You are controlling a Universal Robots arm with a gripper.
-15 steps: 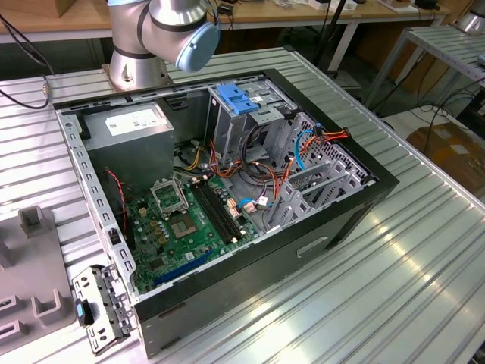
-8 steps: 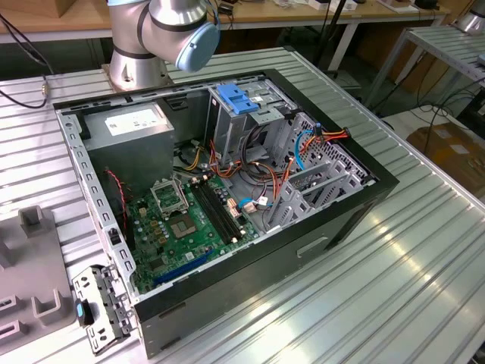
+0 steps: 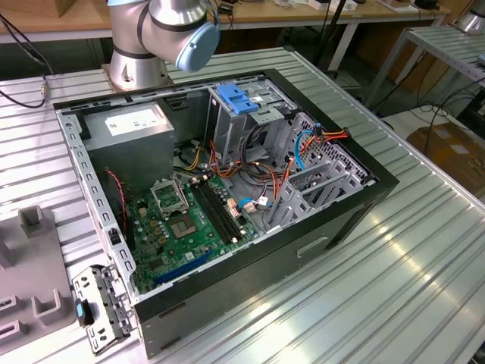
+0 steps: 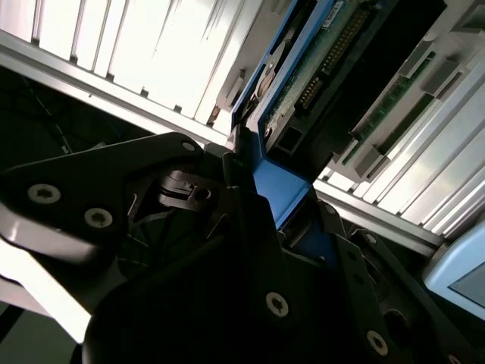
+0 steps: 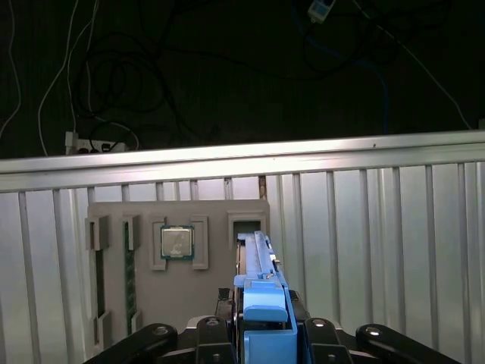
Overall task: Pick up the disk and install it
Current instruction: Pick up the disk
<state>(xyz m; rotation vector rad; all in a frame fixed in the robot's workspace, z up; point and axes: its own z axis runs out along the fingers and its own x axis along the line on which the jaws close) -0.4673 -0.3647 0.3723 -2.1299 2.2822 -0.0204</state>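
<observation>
Observed tool (image 5: 264, 335) closed narrowly on blue side rail of disk (image 5: 256, 258) in both wrist views. Found disk on edge at end slot of grey fixture (image 5: 216, 296), beside processor chip (image 5: 176, 243); seating not determinable. Noted fixture lying on ribbed counter (image 5: 379, 258).

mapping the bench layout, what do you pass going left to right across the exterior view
grey tray → metal bracket → green circuit board → metal drive rack
</observation>
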